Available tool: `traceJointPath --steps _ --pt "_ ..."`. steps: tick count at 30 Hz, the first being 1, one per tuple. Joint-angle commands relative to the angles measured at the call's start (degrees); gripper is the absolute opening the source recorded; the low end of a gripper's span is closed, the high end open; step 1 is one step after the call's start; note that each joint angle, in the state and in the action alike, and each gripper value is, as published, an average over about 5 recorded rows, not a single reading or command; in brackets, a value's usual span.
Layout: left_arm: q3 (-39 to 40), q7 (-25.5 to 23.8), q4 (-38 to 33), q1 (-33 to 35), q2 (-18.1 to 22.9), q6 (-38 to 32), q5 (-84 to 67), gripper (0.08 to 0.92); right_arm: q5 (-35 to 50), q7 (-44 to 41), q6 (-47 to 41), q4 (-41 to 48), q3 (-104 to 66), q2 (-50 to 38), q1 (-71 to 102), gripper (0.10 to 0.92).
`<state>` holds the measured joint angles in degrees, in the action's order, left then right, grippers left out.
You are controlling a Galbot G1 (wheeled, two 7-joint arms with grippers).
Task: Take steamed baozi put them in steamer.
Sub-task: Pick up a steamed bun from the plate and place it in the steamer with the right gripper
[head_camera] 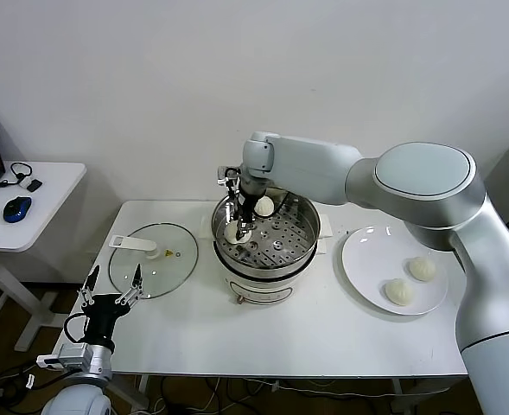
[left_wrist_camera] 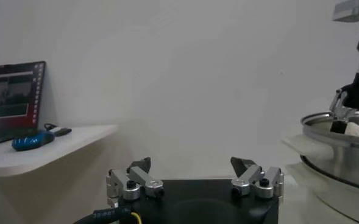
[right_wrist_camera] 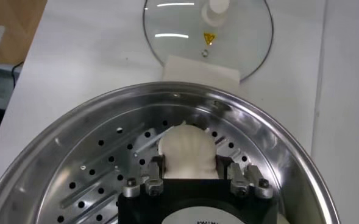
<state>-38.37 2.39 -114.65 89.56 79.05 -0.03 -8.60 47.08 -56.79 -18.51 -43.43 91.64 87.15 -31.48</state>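
The right arm reaches in from the right, bends at a big rounded elbow and runs leftward, its wrist turned straight down. The right pincer (head_camera: 239, 226) points downward at the end of it. In the right wrist view its two fingers (right_wrist_camera: 153, 172) stand on either side of a baozi (right_wrist_camera: 186, 153), opening around it.

The left arm is parked low at the near left corner of the tabletop (head_camera: 263, 333). The left pincer (head_camera: 111, 287) points level and forward; in its wrist view the fingers (left_wrist_camera: 138, 171) stand well apart, holding nothing.
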Motion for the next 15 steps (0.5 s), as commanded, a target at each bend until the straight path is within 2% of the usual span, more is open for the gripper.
traceJointPath --steps 1,6,15 --pt "-0.1 0.0 0.0 -0.1 -0.3 0.0 -0.1 0.823 0.4 -0.4 0.0 0.3 -0.8 0.2 0.1 0.750" --pt "-0.4 -0.1 0.2 -0.2 -1.0 -0.1 -0.4 0.823 2.9 -1.3 -0.1 -2.9 0.9 -1.5 -3.9 0.818" --pt "-0.9 -0.3 0.2 -0.3 -1.5 0.2 -0.7 0.823 3.7 -3.5 2.9 -15.5 6.3 -9.7 -14.2 0.823"
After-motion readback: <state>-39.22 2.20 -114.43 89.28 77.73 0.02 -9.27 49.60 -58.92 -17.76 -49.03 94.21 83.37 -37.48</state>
